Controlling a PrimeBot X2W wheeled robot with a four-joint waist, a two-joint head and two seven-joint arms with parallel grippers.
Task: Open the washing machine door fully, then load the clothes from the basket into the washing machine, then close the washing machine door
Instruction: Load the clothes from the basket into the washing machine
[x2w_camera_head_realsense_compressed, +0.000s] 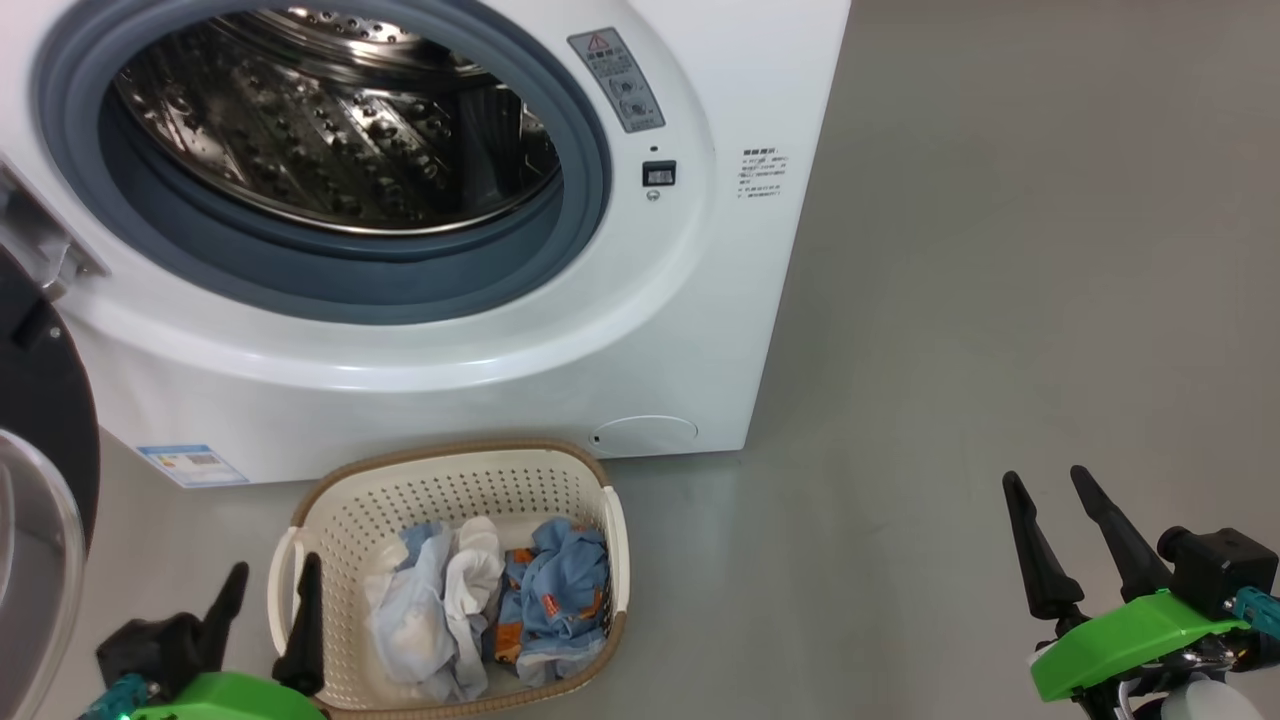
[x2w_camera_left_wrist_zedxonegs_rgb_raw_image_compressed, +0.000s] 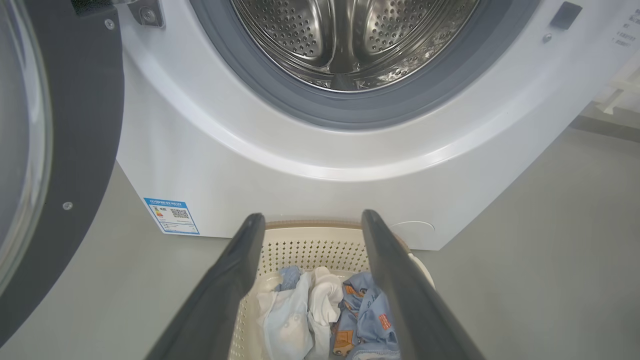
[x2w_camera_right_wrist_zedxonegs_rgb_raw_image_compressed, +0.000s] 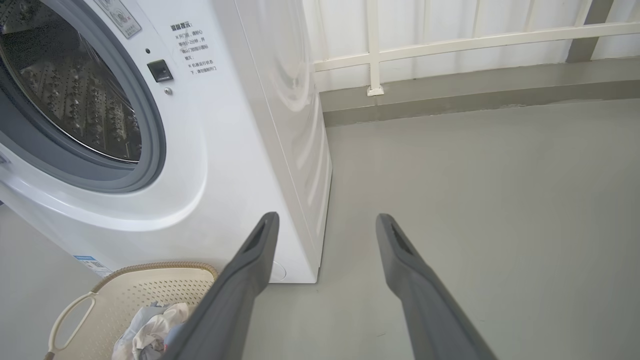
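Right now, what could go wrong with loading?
The open left gripper sits over the cream perforated plastic basket's near-left rim; descending, it may snag that, not the bundled pale blue, white and denim clothes.
Lifting one garment may drag others onto the floor.
Swinging left, that arm may hit the black-ringed glass door.
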